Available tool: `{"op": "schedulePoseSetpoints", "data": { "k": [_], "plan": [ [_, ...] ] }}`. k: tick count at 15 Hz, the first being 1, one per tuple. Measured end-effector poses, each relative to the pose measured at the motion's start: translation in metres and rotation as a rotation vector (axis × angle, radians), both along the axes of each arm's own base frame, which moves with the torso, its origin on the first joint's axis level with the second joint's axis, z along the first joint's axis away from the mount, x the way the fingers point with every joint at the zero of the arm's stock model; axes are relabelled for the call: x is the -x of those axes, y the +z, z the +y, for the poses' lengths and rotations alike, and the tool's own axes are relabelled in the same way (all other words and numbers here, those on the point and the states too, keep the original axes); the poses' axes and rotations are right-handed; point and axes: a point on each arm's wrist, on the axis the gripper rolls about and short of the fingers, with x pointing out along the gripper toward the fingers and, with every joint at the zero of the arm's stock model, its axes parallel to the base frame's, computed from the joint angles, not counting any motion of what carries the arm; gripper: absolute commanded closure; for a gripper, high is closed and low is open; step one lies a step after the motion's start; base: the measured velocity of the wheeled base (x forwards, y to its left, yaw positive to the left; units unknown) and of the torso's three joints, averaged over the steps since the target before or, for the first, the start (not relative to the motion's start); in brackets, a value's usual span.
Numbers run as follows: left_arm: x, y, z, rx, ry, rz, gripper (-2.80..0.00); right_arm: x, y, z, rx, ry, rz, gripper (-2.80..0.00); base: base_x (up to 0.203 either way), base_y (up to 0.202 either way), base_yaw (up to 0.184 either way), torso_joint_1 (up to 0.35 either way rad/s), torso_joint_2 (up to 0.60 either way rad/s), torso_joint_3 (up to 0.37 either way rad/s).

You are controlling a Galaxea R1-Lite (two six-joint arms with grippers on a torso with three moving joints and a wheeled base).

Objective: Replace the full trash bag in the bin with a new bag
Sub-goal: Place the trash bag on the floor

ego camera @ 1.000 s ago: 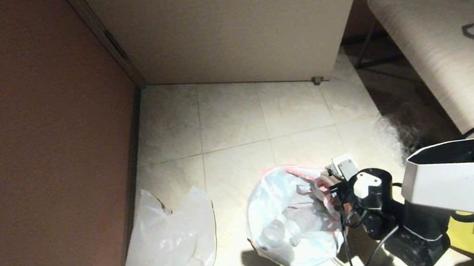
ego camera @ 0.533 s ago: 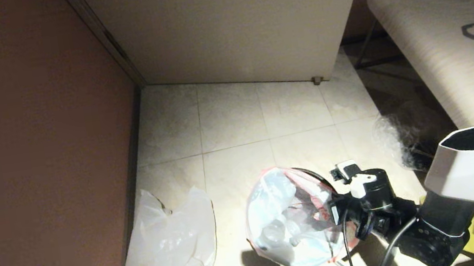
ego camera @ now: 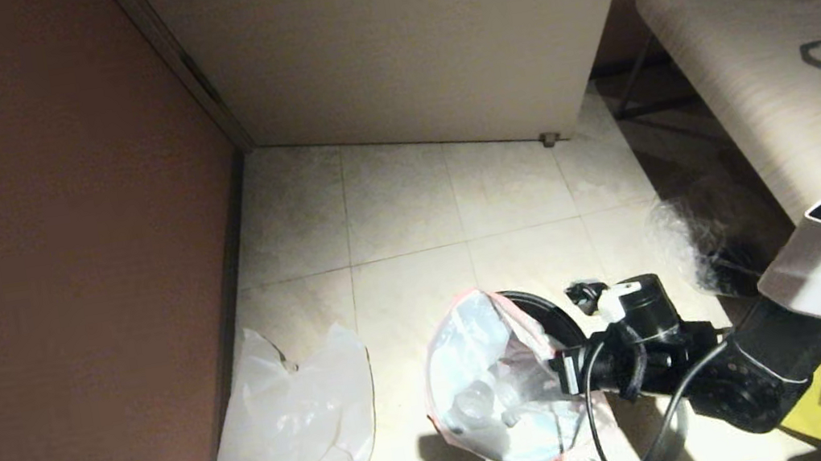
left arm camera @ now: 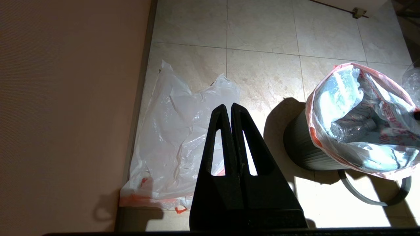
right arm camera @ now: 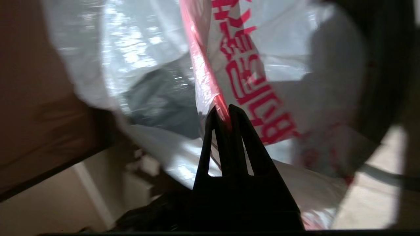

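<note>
The right gripper [right arm camera: 223, 113] pinches the red edge of the full trash bag [ego camera: 494, 381], partly out of the bin [left arm camera: 303, 149]. The left gripper [left arm camera: 228, 109] is closed on nothing; the new bag [ego camera: 299, 434] waits on the floor.

the full trash bag [ego camera: 482, 382] is thin, glossy translucent white plastic, crinkled, with red print, and the new bag [ego camera: 295, 435] on the floor [ego camera: 407, 206] is the same limp, shiny film with a red edge strip. the bin [left arm camera: 300, 150] looks like dull black plastic with fine ribs. the floor is smooth pale tile with a slight sheen, and the right tool [right arm camera: 223, 113] is matt black plastic.
</note>
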Motion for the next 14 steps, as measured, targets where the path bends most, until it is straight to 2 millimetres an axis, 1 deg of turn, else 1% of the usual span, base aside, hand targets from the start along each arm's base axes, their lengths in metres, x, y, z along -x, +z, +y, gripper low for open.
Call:
{"op": "schedulePoseSetpoints", "data": {
  "k": [3,6,10,12,14],
  "plan": [
    [0.0,0.0,0.0,0.0,0.001,0.0,0.0,-0.011,0.013,0.0,-0.15,0.094,0.142,0.0,0.0,0.0,0.0,0.0,0.0,0.0],
    [0.0,0.0,0.0,0.0,0.0,0.0,0.0,-0.02,0.019,-0.007,-0.259,0.164,0.265,0.0,0.0,0.0,0.0,0.0,0.0,0.0],
    [0.0,0.0,0.0,0.0,0.0,0.0,0.0,-0.02,0.023,-0.009,-0.326,0.208,0.345,0.0,0.0,0.0,0.0,0.0,0.0,0.0],
    [0.0,0.0,0.0,0.0,0.0,0.0,0.0,-0.018,0.034,-0.008,-0.375,0.231,0.368,0.0,0.0,0.0,0.0,0.0,0.0,0.0],
    [0.0,0.0,0.0,0.0,0.0,0.0,0.0,-0.017,0.044,-0.007,-0.418,0.213,0.392,0.0,0.0,0.0,0.0,0.0,0.0,0.0]
  ]
}}
